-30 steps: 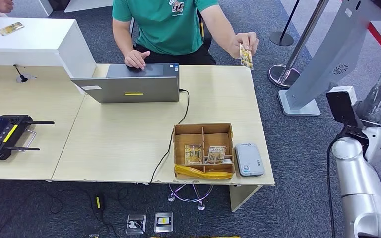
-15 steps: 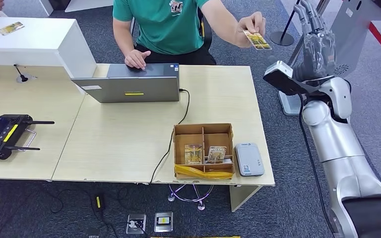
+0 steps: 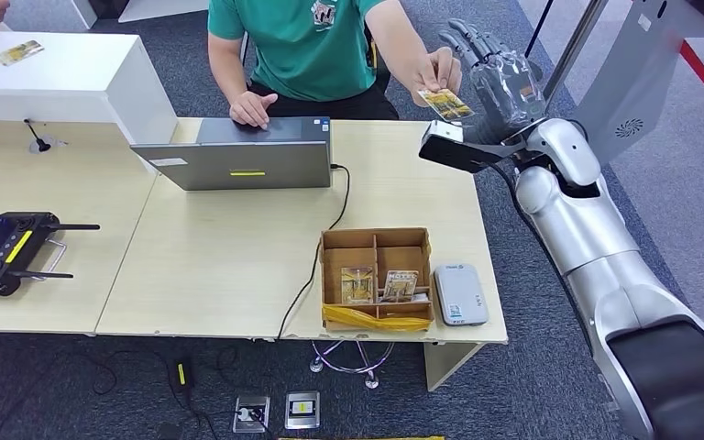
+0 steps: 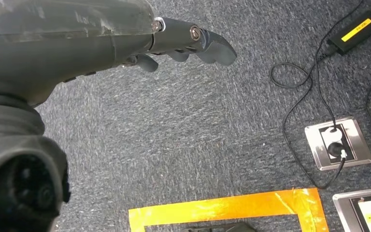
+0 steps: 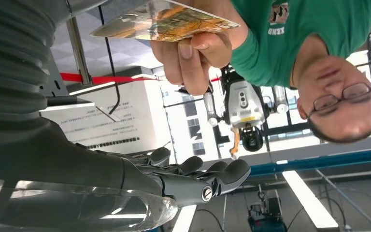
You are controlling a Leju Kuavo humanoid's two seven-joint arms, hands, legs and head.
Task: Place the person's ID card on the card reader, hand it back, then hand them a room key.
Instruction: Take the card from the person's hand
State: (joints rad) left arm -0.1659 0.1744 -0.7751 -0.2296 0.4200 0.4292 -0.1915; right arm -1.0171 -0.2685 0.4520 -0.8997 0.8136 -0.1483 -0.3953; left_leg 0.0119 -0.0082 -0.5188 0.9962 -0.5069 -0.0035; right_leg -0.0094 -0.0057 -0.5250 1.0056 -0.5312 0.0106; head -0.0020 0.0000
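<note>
A person in a green shirt holds out the ID card (image 3: 445,103) over the table's far right corner, pinched in their hand (image 3: 437,71). My right hand (image 3: 500,78) is raised just right of the card, fingers stretched out and apart, holding nothing. In the right wrist view the card (image 5: 164,21) lies flat in the person's fingers (image 5: 193,53), with a gap between it and my fingers (image 5: 198,181). The grey card reader (image 3: 459,294) lies at the table's near right edge, beside a cardboard box (image 3: 376,240) with room key cards (image 3: 358,283). My left hand (image 4: 125,38) hangs over the carpet, holding nothing.
A laptop (image 3: 238,156) sits in front of the person, its cable (image 3: 316,261) running past the box. A black remote controller (image 3: 9,249) lies at the left. A white cabinet (image 3: 64,78) stands at back left and a grey stand (image 3: 605,101) behind my right arm. Floor sockets (image 4: 337,143) are below.
My right arm has swung in from the far right up to the person's card. The person has moved the card left and lower, laying it flat.
</note>
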